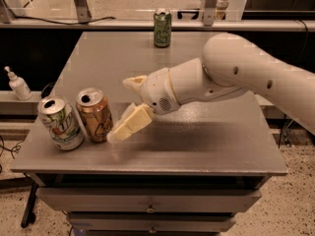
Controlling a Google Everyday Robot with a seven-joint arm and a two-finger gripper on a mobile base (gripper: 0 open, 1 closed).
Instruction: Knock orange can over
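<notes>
The orange can (94, 114) stands upright near the front left of the grey table (206, 146), with an opened silver top. My gripper (118, 110) comes in from the right on a white arm, with its cream fingers spread open and nothing held. The lower finger (132, 125) points down-left, and its tip is right at the can's lower right side. I cannot tell whether it touches. The upper finger (134, 82) is above and to the right of the can.
A white-and-green can (61, 123) stands upright just left of the orange can, almost touching it. A dark green can (162, 27) stands at the table's far edge. A small white bottle (17, 84) sits on a ledge to the left. The table's front edge is close to both cans.
</notes>
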